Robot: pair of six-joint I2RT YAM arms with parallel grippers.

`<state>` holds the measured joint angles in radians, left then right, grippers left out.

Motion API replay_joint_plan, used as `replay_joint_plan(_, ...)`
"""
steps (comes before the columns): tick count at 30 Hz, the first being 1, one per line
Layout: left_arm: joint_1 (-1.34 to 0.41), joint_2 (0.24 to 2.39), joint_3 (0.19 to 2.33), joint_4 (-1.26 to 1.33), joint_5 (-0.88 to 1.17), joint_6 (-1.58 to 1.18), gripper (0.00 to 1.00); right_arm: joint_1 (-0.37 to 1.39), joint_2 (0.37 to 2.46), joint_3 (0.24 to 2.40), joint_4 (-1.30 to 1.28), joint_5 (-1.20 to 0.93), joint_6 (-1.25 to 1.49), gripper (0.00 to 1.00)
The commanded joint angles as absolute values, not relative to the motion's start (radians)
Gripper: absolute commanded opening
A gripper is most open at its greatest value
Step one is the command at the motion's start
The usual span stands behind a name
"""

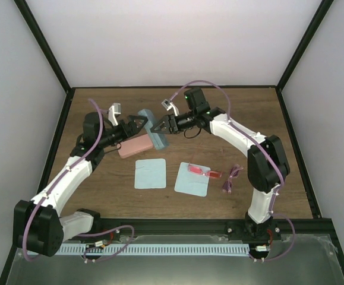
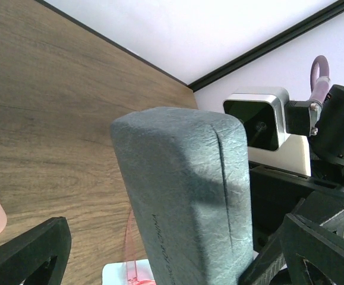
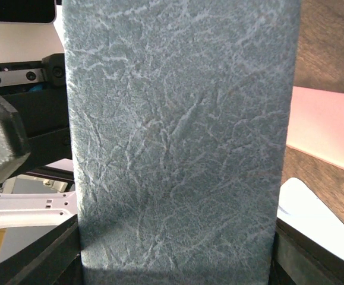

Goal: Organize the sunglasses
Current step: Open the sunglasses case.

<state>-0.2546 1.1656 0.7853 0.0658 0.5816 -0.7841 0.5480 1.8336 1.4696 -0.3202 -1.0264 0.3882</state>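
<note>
While the right gripper (image 1: 155, 127) clamps the blue-grey case (image 1: 160, 140), left gripper (image 1: 142, 123) spread wide either side of it

The oblong blue-grey textured case (image 2: 189, 196) fills most of the gap between the left claw's (image 1: 141, 123) wide-spread jaws. The right claw (image 1: 158, 127) grips it from the opposite side, and its body bars the way straight ahead. Bare wooden tabletop (image 2: 53, 119) lies free beyond the left claw's left finger, apart from the flat pink case (image 1: 133, 147) near that finger.
</note>
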Motion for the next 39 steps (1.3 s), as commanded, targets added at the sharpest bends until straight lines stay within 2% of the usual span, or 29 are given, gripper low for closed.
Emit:
replay_joint_plan(1, -0.261, 1.146, 0.799, 0.061, 0.574, -0.781, 0.98, 0.537, 1.789, 1.508, -0.276, -1.103, 0.417, 0.69)
replay_joint_plan(20, -0.268, 1.151, 0.688, -0.021, 0.474, -0.719, 0.99, 0.535, 1.748, 1.526, -0.222, -1.170, 0.474, 0.65)
replay_joint_plan(39, -0.268, 1.244, 0.680, -0.045, 0.409, -0.703, 0.99, 0.476, 1.706, 1.539, -0.162, -1.238, 0.523, 0.62)
